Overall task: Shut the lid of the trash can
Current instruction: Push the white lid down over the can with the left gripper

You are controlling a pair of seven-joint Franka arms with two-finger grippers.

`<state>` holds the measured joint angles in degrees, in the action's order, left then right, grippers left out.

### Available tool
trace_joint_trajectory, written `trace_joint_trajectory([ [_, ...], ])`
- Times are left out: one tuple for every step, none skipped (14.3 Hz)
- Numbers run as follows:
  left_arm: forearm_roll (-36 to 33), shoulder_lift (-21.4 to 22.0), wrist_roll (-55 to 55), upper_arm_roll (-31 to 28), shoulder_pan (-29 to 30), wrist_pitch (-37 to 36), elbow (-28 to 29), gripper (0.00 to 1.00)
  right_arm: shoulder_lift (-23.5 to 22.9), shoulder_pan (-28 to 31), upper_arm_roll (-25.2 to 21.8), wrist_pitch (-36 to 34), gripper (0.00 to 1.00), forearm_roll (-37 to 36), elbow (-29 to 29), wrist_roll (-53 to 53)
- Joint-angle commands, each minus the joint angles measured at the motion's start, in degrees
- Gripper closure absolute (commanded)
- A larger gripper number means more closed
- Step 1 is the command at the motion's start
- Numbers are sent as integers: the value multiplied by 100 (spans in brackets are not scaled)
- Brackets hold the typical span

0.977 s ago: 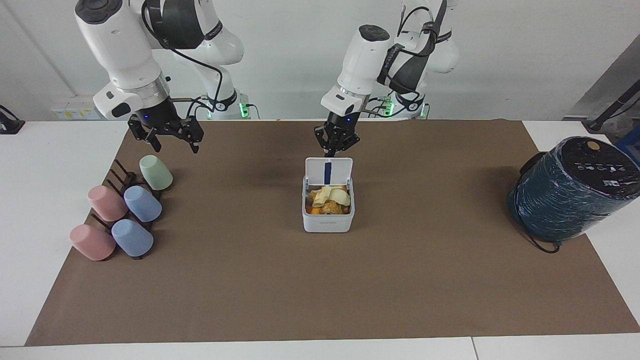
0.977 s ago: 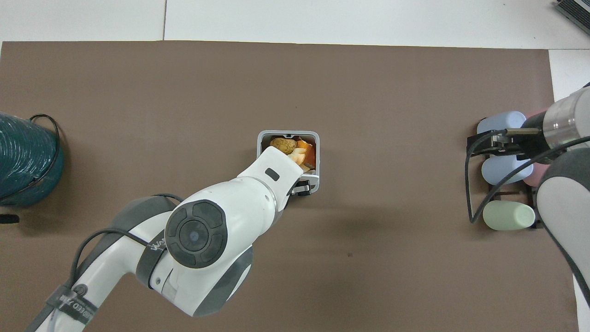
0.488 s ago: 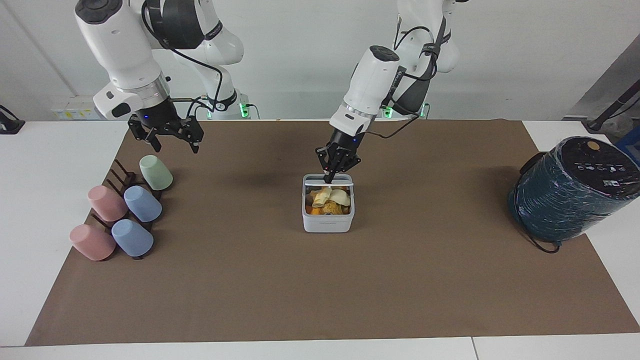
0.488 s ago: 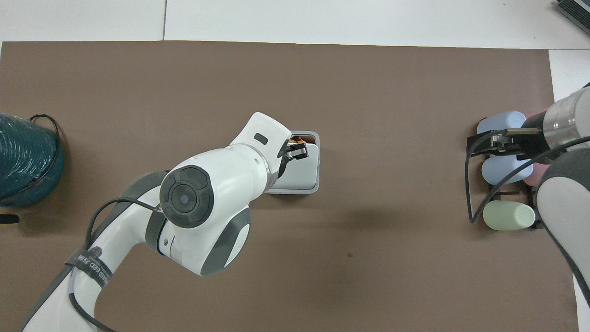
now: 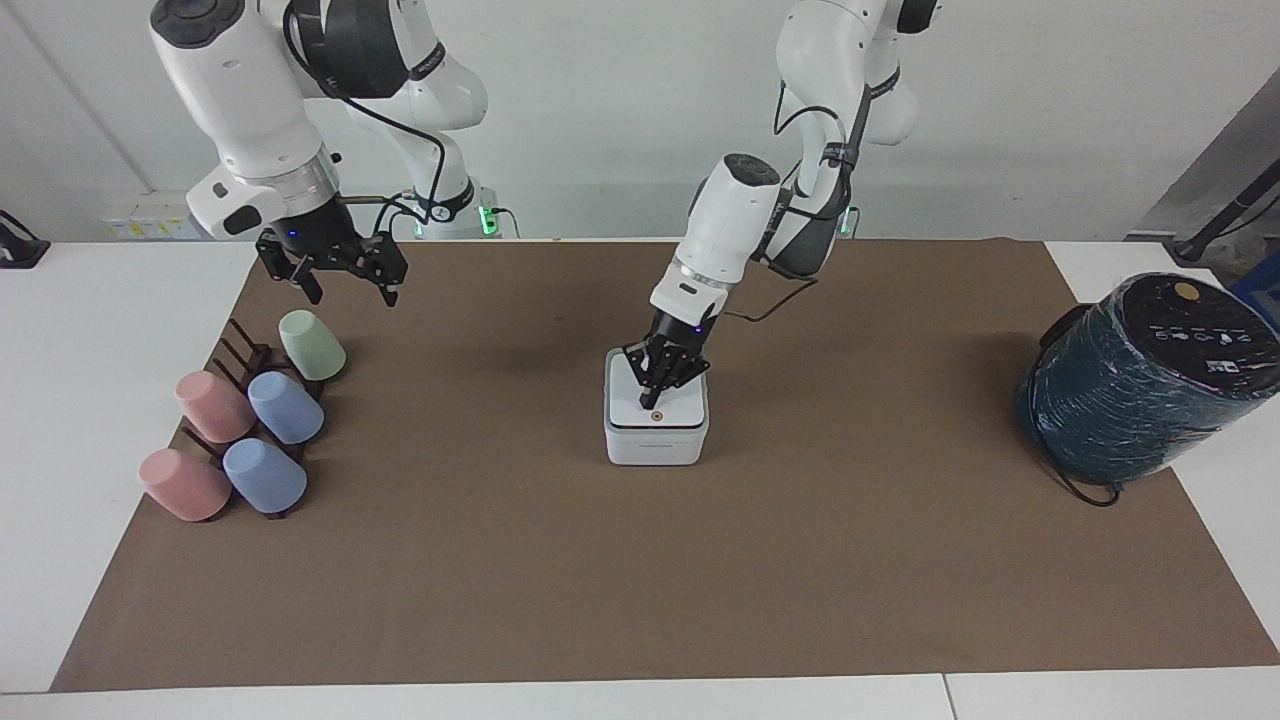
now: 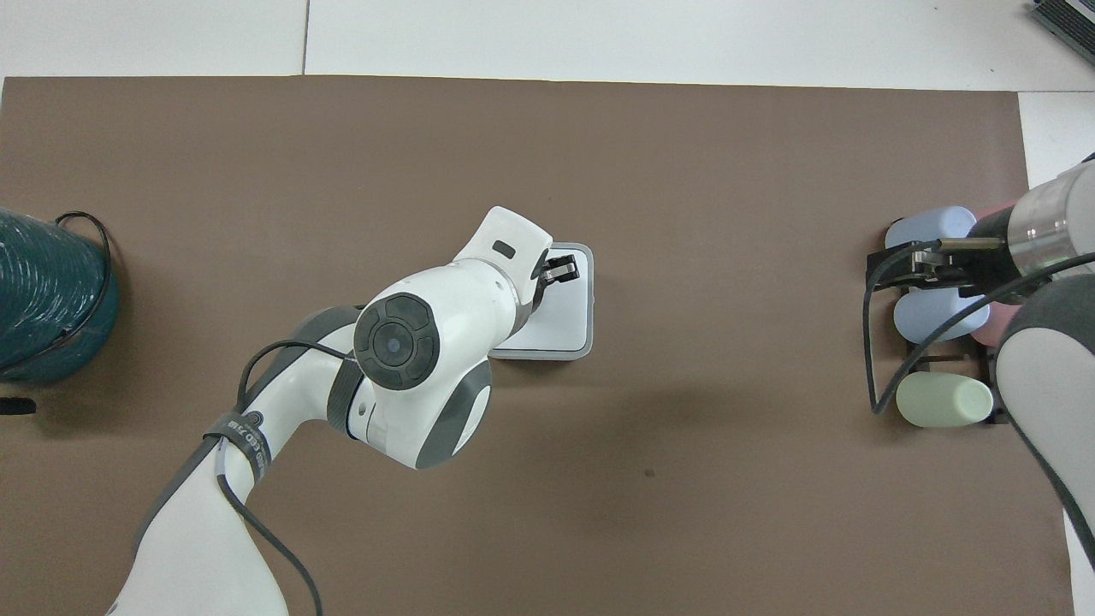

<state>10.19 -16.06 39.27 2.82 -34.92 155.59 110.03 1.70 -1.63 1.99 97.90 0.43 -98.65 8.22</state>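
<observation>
The small white trash can [image 5: 656, 446] stands mid-mat. Its lid [image 5: 678, 408] lies flat on top, with the orange dot showing up. In the overhead view the lid [image 6: 565, 318] covers the whole opening and no contents show. My left gripper [image 5: 649, 399] is shut, and its tip points down and touches the lid next to the orange dot. It also shows in the overhead view [image 6: 562, 269], over the lid's edge farther from the robots. My right gripper [image 5: 338, 272] is open and empty. It hangs over the cup rack and waits.
A dark rack with several pastel cups, among them a green one [image 5: 312, 345], lies at the right arm's end. A large teal wrapped cylinder [image 5: 1140, 385] with a black top stands at the left arm's end. The brown mat [image 5: 640, 580] covers the table.
The lid went from standing upright and open to lying flat on the can. My left gripper came down with it, from the hinge side onto the lid's top. The right arm stayed still.
</observation>
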Motion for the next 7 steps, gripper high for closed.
trace_joint_trajectory([
  [97,-72,-7,-1,3,6,-87,95,76,14,-32,1,0,106,-67,-145],
  [97,-81,-7,-1,-14,-20,-78,95,76,14,-32,1,0,106,-67,-145],
  [88,-90,-15,-1,-15,-38,-69,95,76,14,-32,1,0,106,-67,-145],
  [88,-151,-24,-1,-32,-38,-60,95,76,14,-32,1,0,106,-67,-145],
  [88,-195,-33,-1,-41,-29,-60,95,76,14,-32,1,0,106,-67,-145],
  [88,-256,-42,-10,-41,-3,-69,95,76,14,-32,1,0,106,-67,-145],
  [71,-300,-51,-10,-41,6,-69,95,76,14,-32,1,0,106,-67,-145],
])
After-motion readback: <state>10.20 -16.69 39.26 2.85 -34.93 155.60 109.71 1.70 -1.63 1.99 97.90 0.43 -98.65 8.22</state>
